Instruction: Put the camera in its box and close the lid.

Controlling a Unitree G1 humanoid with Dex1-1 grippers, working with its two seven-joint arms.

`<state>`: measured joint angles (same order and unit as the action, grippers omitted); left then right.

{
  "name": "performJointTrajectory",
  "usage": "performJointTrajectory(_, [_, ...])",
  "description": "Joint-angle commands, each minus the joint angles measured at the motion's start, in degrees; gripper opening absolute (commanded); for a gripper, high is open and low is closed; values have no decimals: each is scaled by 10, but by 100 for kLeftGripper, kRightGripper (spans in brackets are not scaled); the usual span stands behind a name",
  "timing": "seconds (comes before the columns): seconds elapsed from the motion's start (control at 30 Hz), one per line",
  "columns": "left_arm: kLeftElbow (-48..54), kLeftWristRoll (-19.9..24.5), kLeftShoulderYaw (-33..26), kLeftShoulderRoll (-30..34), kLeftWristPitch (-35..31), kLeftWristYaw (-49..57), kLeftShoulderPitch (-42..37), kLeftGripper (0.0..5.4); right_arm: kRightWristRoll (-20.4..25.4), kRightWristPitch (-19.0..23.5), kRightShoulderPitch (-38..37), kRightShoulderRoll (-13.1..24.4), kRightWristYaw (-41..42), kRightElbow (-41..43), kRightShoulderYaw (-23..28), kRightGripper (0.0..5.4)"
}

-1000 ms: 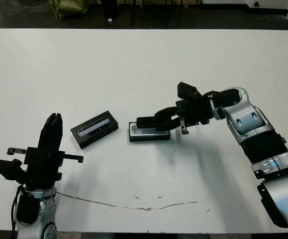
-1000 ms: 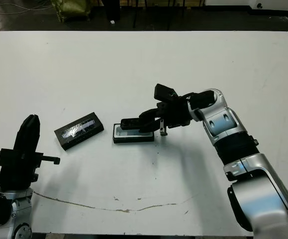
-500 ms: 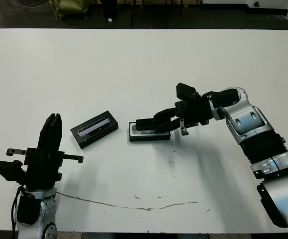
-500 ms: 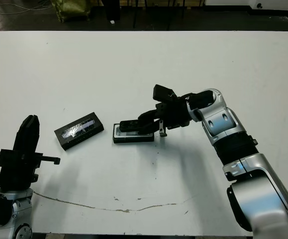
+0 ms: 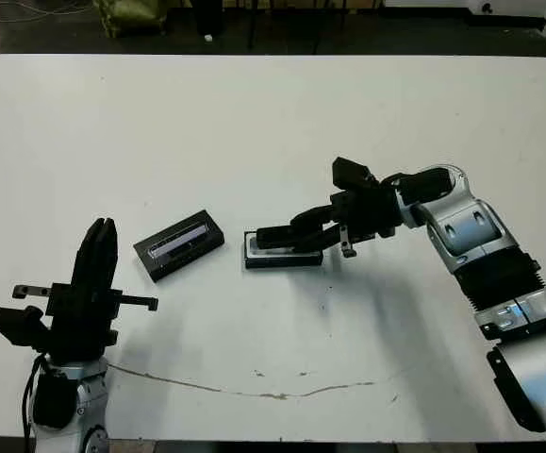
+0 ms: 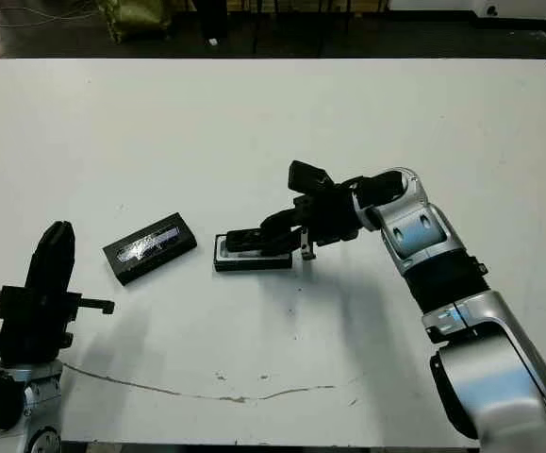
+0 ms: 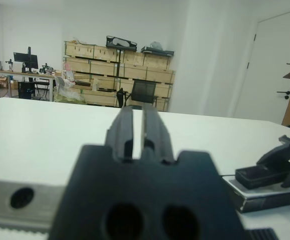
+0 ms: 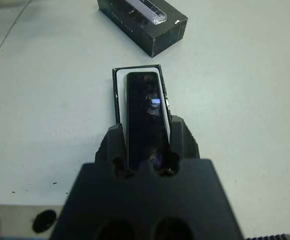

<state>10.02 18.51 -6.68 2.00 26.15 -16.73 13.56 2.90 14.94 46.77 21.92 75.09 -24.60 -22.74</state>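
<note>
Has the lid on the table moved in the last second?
No. The lid lies in the same spot, left of the box.

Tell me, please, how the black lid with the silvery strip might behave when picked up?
The black rectangular lid with the glossy silvery strip looks stiff and hollow, so probably light. Its flat sides should suit a claw, though the glossy top may be slippery. Lying flat, it seems unlikely to roll.

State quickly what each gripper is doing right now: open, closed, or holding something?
Left gripper: closed, holding nothing.
Right gripper: closed on the camera, over the box.
</note>
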Motion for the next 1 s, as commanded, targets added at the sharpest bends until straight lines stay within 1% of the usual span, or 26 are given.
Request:
performJointTrajectory(0.03, [-7, -5, 0, -2, 1, 3, 7, 0, -9, 9, -5, 3, 2, 5, -8, 39])
performJointTrajectory(0.17, [-2, 3, 2, -1, -10, 2, 9, 0, -6, 5, -6, 1, 9, -6, -6, 39])
performJointTrajectory(0.3, [3, -7, 2, -3, -10, 10, 11, 0, -6, -5, -6, 0, 14, -14, -6, 39])
performJointTrajectory(0.43, [-2, 6, 4, 0, -8, 2, 8, 0, -8, 2, -4, 0, 18, -11, -8, 39])
performJointTrajectory(0.57, [-3, 0, 3, -1, -5, 4, 9, 0, -11, -3, -6, -3, 14, -12, -11, 39])
performJointTrajectory(0.7, [-6, -1, 2, 0, -1, 2, 9, 0, -17, -10, -9, -8, 4, -16, -13, 39])
performJointTrajectory(0.77, [-7, 0, 2, -1, -1, 2, 9, 0, -18, -5, -11, -11, -1, -13, -15, 39])
performJointTrajectory(0.87, [-11, 5, 3, -1, 2, -3, 7, 0, -18, -6, -13, -18, -5, -15, -17, 39])
performJointTrajectory(1.0, [-3, 0, 4, -3, -6, 4, 11, 0, -25, -7, -10, -28, -12, -13, -25, 39])
